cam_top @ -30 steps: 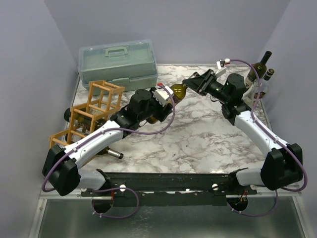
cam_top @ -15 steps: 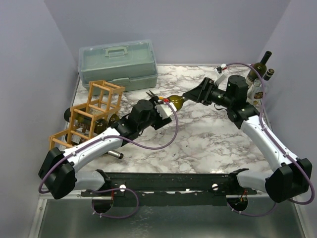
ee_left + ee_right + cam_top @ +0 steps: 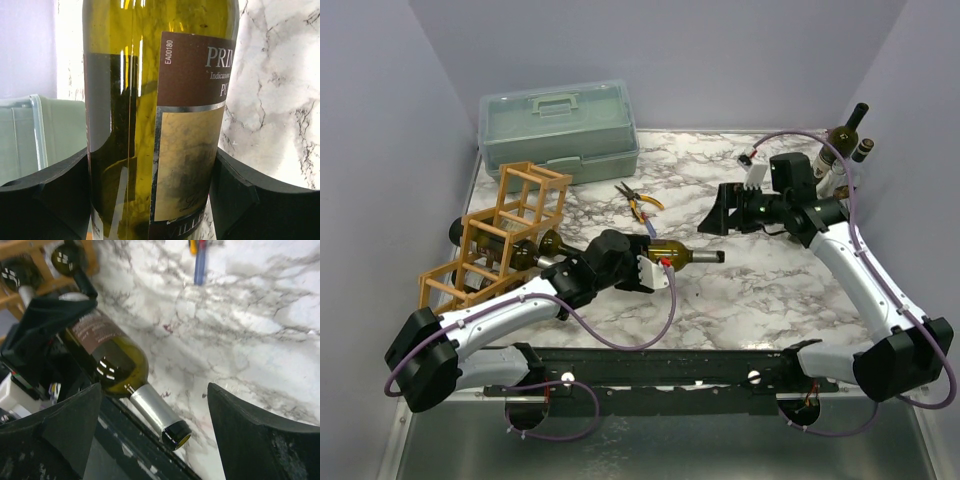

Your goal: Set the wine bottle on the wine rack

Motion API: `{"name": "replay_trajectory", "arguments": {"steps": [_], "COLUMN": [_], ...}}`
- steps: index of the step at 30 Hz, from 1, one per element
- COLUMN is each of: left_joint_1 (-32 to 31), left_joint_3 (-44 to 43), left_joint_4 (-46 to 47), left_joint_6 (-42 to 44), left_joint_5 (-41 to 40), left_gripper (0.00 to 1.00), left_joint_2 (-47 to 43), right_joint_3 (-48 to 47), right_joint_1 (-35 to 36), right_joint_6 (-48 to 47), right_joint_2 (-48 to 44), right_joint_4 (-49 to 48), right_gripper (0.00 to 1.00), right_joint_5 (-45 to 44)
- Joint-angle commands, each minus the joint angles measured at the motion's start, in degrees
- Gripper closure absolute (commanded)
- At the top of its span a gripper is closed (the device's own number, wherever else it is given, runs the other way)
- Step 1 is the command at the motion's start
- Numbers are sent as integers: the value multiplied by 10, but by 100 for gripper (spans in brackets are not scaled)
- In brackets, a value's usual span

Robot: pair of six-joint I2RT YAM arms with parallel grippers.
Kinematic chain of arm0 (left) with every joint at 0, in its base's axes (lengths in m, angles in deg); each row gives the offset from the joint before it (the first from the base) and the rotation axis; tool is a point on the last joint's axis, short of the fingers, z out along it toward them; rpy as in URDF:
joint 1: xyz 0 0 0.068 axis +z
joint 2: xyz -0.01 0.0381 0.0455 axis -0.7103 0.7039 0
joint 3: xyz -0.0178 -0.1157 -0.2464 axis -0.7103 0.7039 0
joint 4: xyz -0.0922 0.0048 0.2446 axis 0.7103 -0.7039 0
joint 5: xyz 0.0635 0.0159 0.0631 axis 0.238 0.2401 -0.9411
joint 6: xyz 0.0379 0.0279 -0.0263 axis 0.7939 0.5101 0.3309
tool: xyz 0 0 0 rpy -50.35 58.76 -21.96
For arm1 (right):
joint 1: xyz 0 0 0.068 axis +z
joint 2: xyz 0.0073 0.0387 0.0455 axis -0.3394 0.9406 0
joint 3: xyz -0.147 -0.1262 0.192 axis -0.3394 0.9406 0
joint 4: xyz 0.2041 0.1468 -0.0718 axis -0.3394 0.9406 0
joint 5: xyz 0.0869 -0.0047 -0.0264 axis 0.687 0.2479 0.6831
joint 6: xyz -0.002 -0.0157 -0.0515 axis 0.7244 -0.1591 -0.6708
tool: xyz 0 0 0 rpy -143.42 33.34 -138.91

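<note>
My left gripper is shut on the green wine bottle and holds it level above the marble, neck pointing right. In the left wrist view the bottle's brown label fills the gap and both black fingers press its sides. My right gripper hangs open just behind the bottle's neck, apart from it. Its wrist view looks down on the bottle and silver-capped neck beyond the spread fingers. The orange-tan wine rack stands at the left, behind the left arm, with other bottles lying in its cells.
A pale green toolbox sits at the back left. Pliers lie on the marble table between toolbox and right gripper. Upright bottles stand in the back right corner behind the right arm's forearm.
My right gripper has let go of the bottle's neck, opened and drawn back right. My left arm has carried the bottle nearer and lower, turning it level.
</note>
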Motion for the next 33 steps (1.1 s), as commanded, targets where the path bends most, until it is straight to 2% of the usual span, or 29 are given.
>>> {"name": "replay_trajectory", "arguments": {"steps": [1,9,13,23,33], "left_joint_1": [-4,-14,-28,-40,-47], "left_joint_3": [-14,-14,-16,-17,-7], "left_joint_4": [16,1,-8,-25,-21], "left_joint_6": [45,49,50,57,69], "left_joint_5": [36,44,50,52,46], "left_gripper": [100,100,100,100,100], "left_joint_2": [-11,-12,-9,-19,-60], "right_joint_3": [14,63,66,74,112], "right_joint_1": [21,87,109,165,200], "right_joint_6": [-63,-74,-75,-97,-91], "right_joint_2": [19,41,67,69,12], "right_joint_4": [78,69,64,69,41], "right_gripper": [12,16,25,33,26], "right_joint_5": [66,65,51,72,94]}}
